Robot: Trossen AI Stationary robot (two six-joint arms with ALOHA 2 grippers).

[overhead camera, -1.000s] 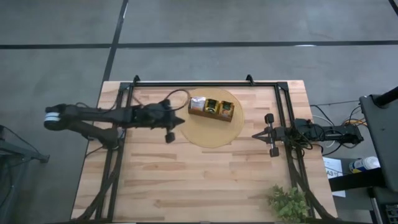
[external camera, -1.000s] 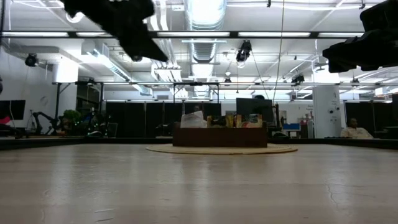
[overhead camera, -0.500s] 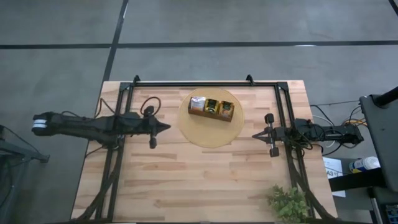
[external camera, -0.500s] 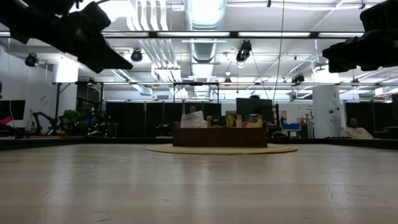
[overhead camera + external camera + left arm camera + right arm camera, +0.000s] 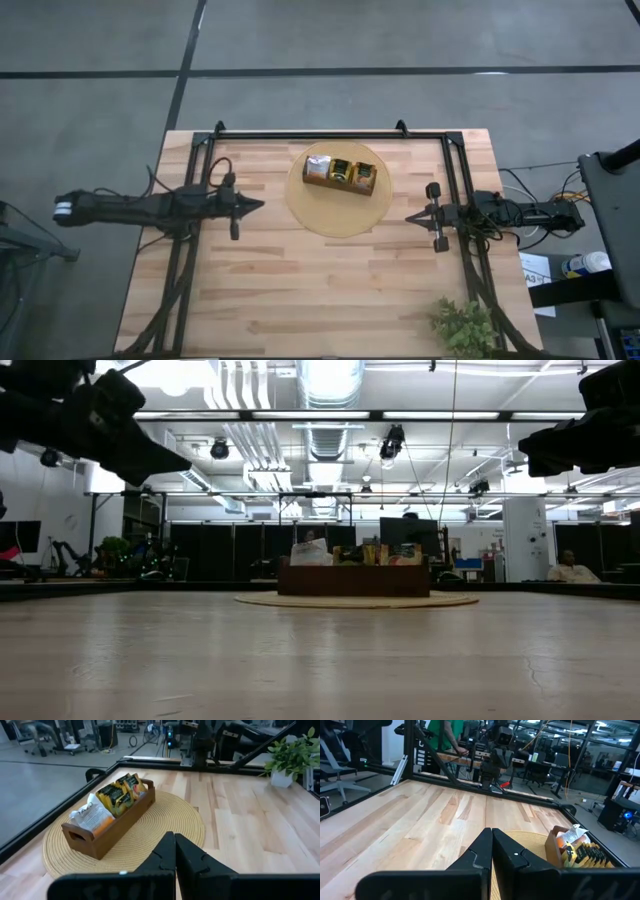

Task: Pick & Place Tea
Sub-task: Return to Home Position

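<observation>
The tea packets [image 5: 341,172] stand on edge in a brown wooden tray [image 5: 115,827], a white-and-orange one [image 5: 92,815] at one end and yellow-green ones [image 5: 116,797] beside it. The tray rests on a round woven mat [image 5: 340,215] at the table's far middle. My left gripper [image 5: 262,205] is shut and empty, left of the mat, above the table and pointing at it nearly level. My right gripper [image 5: 407,216] is shut and empty, right of the mat, also above the table. The low view shows the tray [image 5: 352,580] with both arms high at the sides.
A black frame rail [image 5: 330,133] runs along the far edge and down both sides. A small potted plant [image 5: 463,325] stands at the near right corner. Bare wood fills the table's near half. A person [image 5: 452,740] stands beyond the table.
My left gripper has drawn back from the tray toward the table's left edge and has sunk lower, its arm folding in. It has tipped up toward level and stayed shut. The tray and packets have not moved.
</observation>
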